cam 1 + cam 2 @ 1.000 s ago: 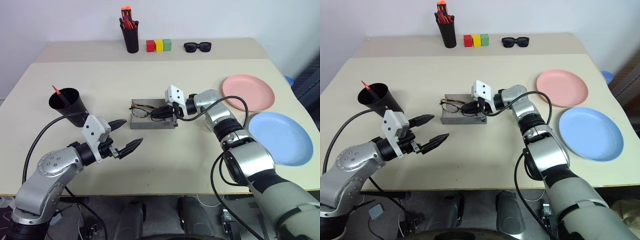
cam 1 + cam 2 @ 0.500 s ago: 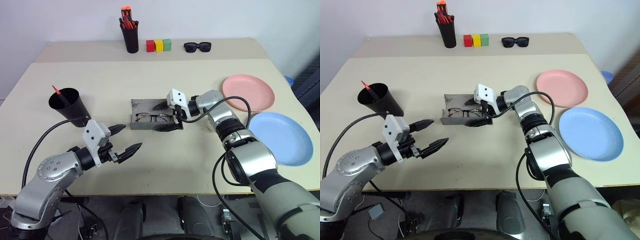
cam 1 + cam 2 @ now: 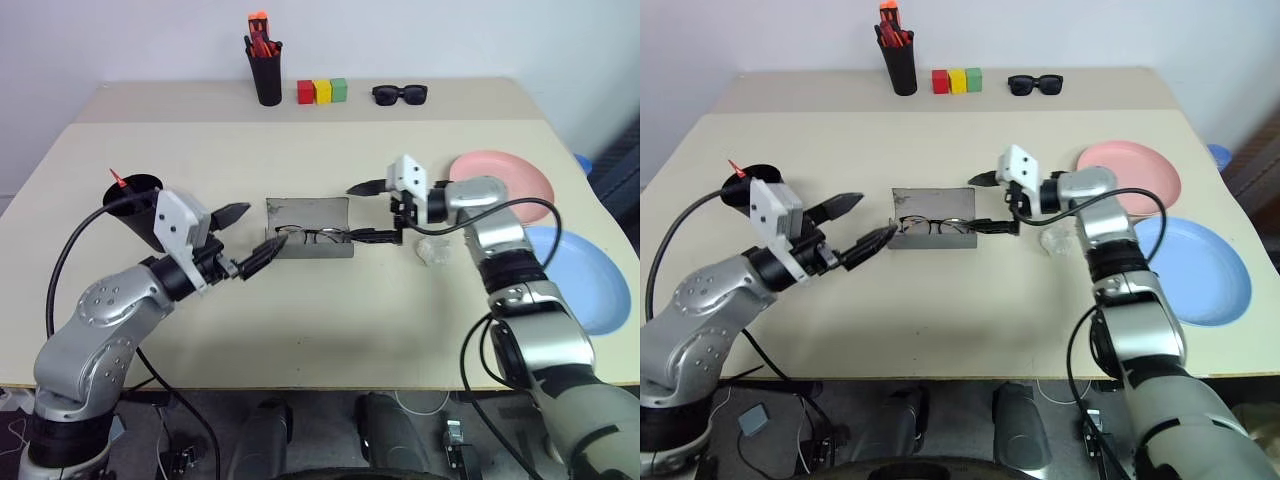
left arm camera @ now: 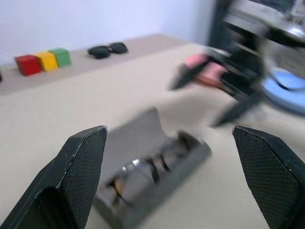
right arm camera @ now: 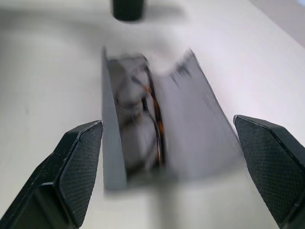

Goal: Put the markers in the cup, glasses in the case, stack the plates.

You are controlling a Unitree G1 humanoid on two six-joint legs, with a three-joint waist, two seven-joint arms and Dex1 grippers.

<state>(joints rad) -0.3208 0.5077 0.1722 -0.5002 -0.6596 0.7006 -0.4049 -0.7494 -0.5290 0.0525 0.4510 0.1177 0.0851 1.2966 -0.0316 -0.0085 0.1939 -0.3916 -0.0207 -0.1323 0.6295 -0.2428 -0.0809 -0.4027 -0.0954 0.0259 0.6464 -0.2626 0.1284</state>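
beige desk (image 3: pixel 330 330) fills the scene; pink plate (image 3: pixel 505 180) and blue plate (image 3: pixel 585 275) lie side by side at its right, unstacked; cup (image 3: pixel 130 205) sits at the left with a marker (image 3: pixel 118 180) in it; grey case (image 3: pixel 308 228) lies open mid-desk, glasses (image 3: pixel 310 236) inside; left tool (image 3: pixel 243 238) and right tool (image 3: pixel 368 212) flank it, both released and empty.

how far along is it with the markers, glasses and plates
Looks done: glasses lie in the open case; one red-tipped marker stands in the cup. In hand: nothing; left gripper and right gripper are open. Left: pink plate and blue plate unstacked.
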